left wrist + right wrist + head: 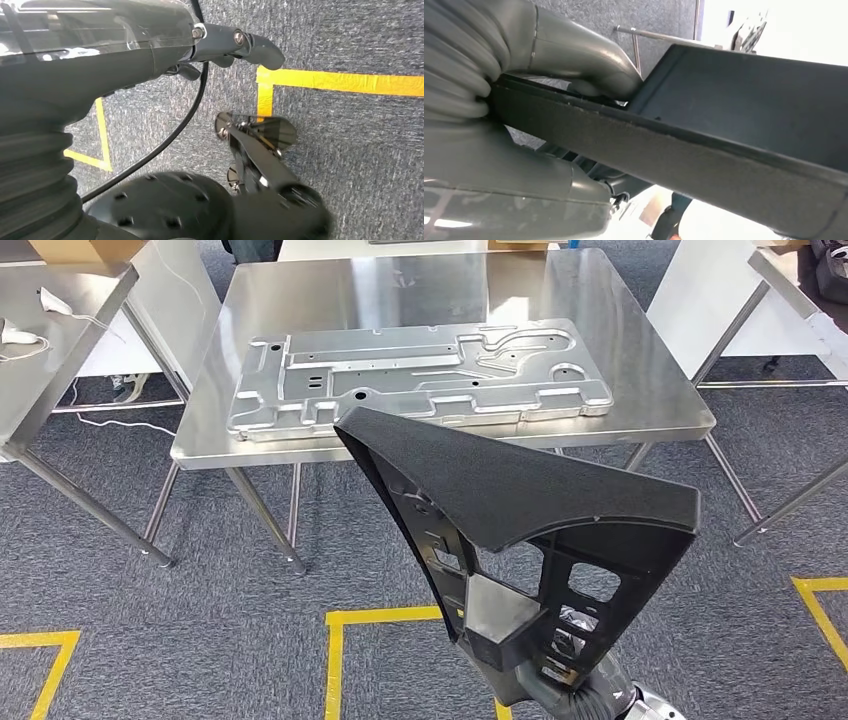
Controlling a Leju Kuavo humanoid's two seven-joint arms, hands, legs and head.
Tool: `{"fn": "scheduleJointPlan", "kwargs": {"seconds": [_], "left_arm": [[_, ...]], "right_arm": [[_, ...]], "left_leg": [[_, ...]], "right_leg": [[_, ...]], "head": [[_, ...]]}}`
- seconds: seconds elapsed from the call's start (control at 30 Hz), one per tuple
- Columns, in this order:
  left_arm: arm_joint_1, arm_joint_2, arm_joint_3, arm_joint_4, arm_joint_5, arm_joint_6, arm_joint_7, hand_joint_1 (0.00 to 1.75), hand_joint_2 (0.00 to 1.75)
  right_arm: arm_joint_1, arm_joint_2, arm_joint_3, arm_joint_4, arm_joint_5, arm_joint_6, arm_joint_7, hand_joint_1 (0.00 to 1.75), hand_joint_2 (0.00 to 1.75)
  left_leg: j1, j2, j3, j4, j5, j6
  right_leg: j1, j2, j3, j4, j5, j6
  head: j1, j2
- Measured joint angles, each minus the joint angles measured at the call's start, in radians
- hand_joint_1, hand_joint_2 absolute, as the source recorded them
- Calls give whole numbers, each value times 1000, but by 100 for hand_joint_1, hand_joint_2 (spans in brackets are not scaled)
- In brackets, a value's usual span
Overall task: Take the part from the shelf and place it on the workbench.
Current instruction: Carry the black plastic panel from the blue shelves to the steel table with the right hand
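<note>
A large black textured part [520, 490], roughly triangular with a ribbed frame underneath, stands up in front of me. My right hand [556, 668] grips it at its lower end, low in the head view. Close up, the hand's thick grey thumb [584, 57] presses on the part's [724, 150] edge, and the part hides the other fingers. The steel workbench [640, 360] stands just ahead, beyond the part's tip. My left hand [235, 45] hangs over the carpet with its fingers apart and holds nothing.
A large flat stamped metal plate [420, 375] covers much of the workbench. More steel tables stand at the left [60, 340] and right [790, 300]. Yellow tape lines [380, 618] mark the grey carpet between me and the bench.
</note>
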Motion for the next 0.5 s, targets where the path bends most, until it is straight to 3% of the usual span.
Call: {"fn": "scheduleJointPlan", "kwargs": {"seconds": [0.03, 0.07, 0.13, 0.2, 0.37, 0.43, 0.5], "left_arm": [[1, 0, 0, 0, -1, 0, 0, 0, 175], [1, 1, 0, 0, -2, 0, 0, 0, 175], [1, 4, 0, 0, -5, 0, 0, 0, 175], [0, 5, 0, 0, -9, 0, 0, 0, 175], [-1, 5, 0, 0, -18, 1, -2, 0, 175], [-2, 5, 0, -1, -22, 1, -3, 0, 175], [-3, 5, 0, -1, -24, 1, -3, 0, 175]], "right_arm": [[3, 0, 0, 0, -1, 0, -1, 175, 175], [6, 0, 0, 0, -2, 0, -1, 175, 175], [12, 1, -1, 0, -6, -1, -4, 175, 175], [16, 1, -4, 0, -13, -4, -7, 175, 175], [36, -1, -24, -4, -34, -11, -11, 175, 175], [45, -2, -32, -8, -36, -12, -12, 175, 175], [56, -2, -36, -10, -38, -13, -12, 175, 175]], "left_leg": [[0, 0, -24, 35, -1, 0], [0, 0, -31, 32, 19, 0], [2, 0, 3, -79, 103, 0], [2, -1, 45, -191, 155, 4], [2, -2, 59, -226, 148, 30], [6, 0, 67, -231, 144, 40], [6, 2, 72, -231, 139, 44]], "right_leg": [[0, 0, 6, 0, -5, 0], [0, 1, 14, 0, -11, 1], [-1, 3, 34, 1, -24, 5], [3, 4, 46, 4, -38, 16], [3, 3, 46, 11, -56, 35], [1, 2, 4, 94, -95, 41], [1, 2, -79, 229, -140, 44]], "head": [[0, 0], [0, 0], [0, 0], [0, 0], [0, 0], [1, 0], [1, 0]]}}
